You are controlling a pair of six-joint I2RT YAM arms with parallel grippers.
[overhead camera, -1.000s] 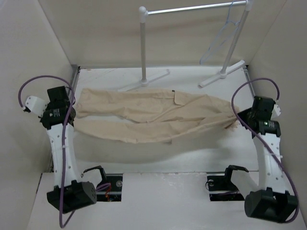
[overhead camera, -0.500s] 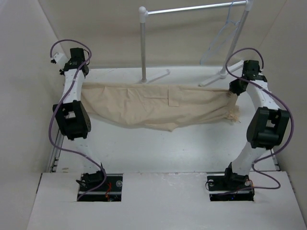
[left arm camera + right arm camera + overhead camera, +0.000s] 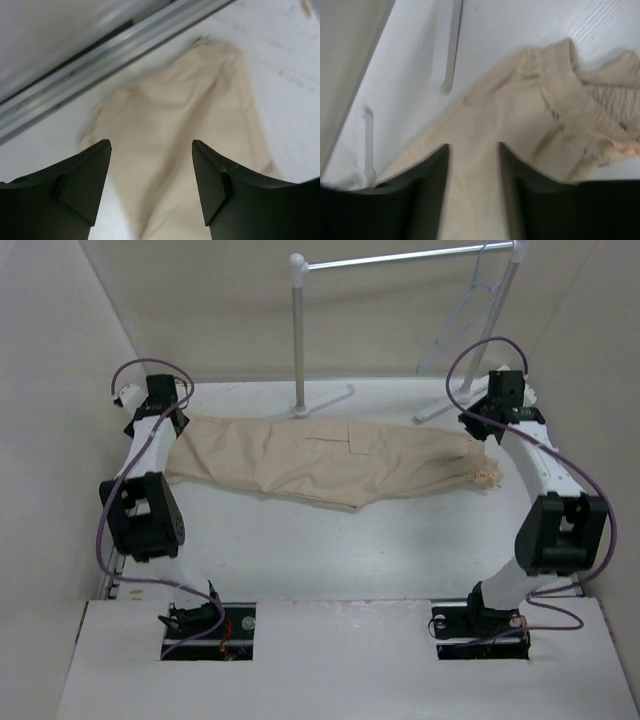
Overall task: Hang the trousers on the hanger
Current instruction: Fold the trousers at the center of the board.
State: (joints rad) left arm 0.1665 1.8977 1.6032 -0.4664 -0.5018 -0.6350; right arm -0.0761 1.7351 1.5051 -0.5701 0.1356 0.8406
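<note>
The beige trousers [image 3: 320,458] lie flat across the back half of the table, folded lengthwise, with the gathered waist at the right end. In the left wrist view the trousers [image 3: 190,115] lie below my left gripper [image 3: 151,145], whose jaws stand wide apart with nothing between them. This left gripper [image 3: 168,428] hovers over the cuff end. My right gripper [image 3: 480,432] is over the waist end. Its jaws are parted, and the trousers [image 3: 535,115] lie loose under my right gripper [image 3: 473,146]. The pale hanger [image 3: 458,328] hangs on the rack bar at the back right.
A white tube garment rack [image 3: 298,335] with a silver bar stands at the back, and its feet [image 3: 325,403] rest on the table just behind the trousers. Enclosure walls close in on both sides. A metal rail [image 3: 100,60] runs along the left table edge.
Both arms have brought the stretched trousers down from mid-air onto the table. Both grippers went from shut on the cloth to open and let go of it.
</note>
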